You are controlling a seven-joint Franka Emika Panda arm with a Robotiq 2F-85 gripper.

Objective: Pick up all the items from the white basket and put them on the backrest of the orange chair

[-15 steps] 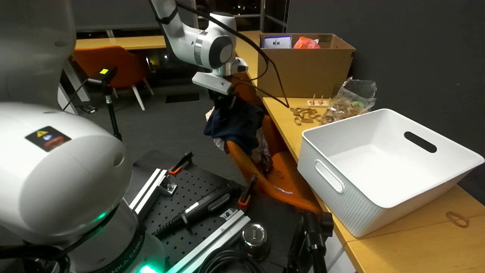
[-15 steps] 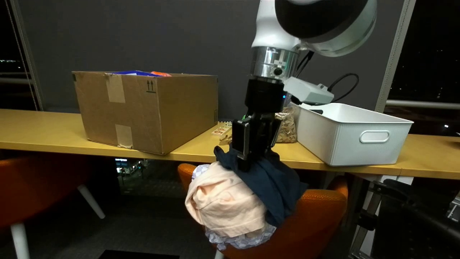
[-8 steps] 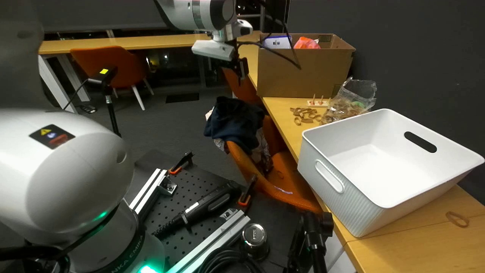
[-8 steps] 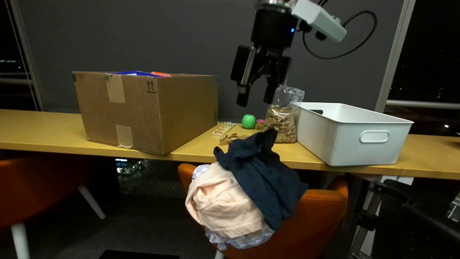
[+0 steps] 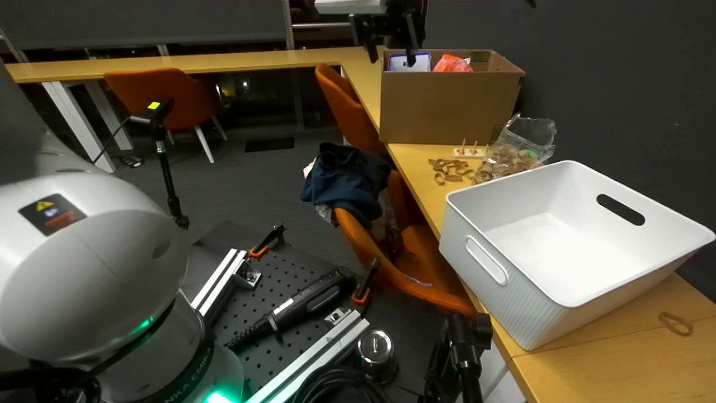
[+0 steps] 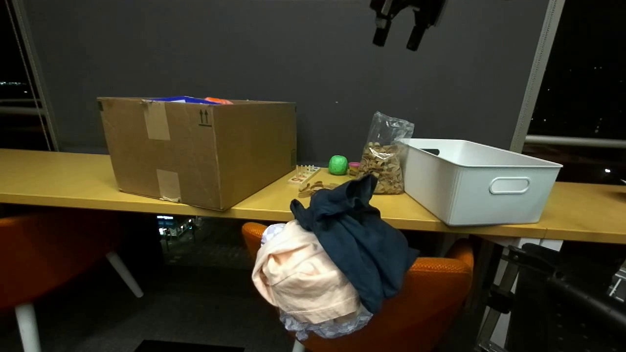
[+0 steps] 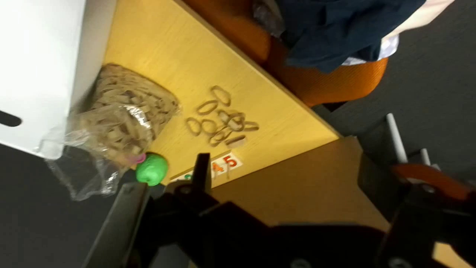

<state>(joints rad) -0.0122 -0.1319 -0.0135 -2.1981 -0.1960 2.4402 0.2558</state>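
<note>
The arm [image 5: 95,280] is smooth, rounded and white. A black label [image 5: 66,219] carries a yellow warning triangle [image 5: 43,206] beside blue and red symbols. A green lamp [image 5: 142,324] marks the lower edge; the base [image 5: 226,366] glows green. A dark band [image 5: 191,376] bears the letters "NKA EMIKA". The gripper [image 6: 397,43] is black, with two blunt, block-shaped fingers [image 6: 381,36] and round screws [image 7: 399,263].

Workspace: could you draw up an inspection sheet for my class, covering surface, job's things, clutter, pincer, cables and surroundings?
Surface: table, yellow wood look.
Job's things: basket, nothing seen inside; dark cloth, pink cloth and patterned cloth heaped over the backrest.
Clutter: box, bag, rings, number board and round green item on the table.
Pincer: open, holding nothing.
Cables: black coil near a rail.
Surroundings: grey wall, dark windows, other chairs.
</note>
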